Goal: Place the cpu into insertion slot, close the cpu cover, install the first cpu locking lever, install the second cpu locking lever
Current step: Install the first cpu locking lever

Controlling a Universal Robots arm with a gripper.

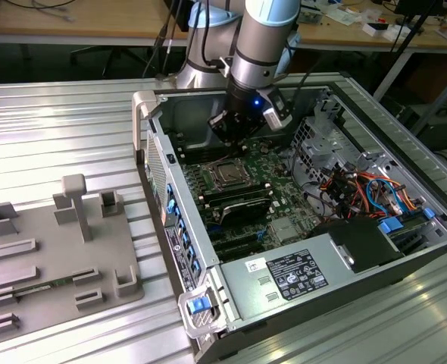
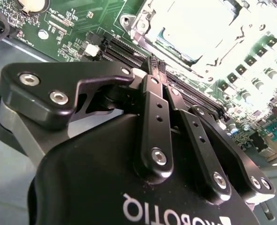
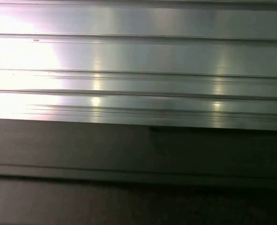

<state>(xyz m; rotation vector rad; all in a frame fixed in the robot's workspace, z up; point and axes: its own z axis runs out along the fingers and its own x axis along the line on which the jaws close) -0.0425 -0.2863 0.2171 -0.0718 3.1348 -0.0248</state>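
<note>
The open computer case [image 1: 170, 220] lies on its side, with the green motherboard [image 1: 273, 171] facing up. The cpu [image 1: 229, 175] sits in the socket, and the cpu cover [image 1: 217, 168] lies flat around it as a silvery frame. In the second wrist view the cpu [image 2: 199, 28] is a bright square with the cpu cover [image 2: 145, 21] framing it. My gripper [image 1: 235, 130] hangs just behind the socket, close above the board. In the second wrist view the gripper [image 2: 155, 63] is shut, its black fingers [image 2: 153, 108] pressed together with nothing between them. A metal lever can be made out beside the cpu in that view.
A power supply with a white label [image 1: 295, 274] fills the case's near end, and black memory slots [image 1: 239, 203] lie between it and the socket. Coloured cables [image 1: 360, 189] crowd the exterior view's right. A grey fixture plate [image 1: 53, 258] lies outside on the ribbed metal table [image 3: 138, 70].
</note>
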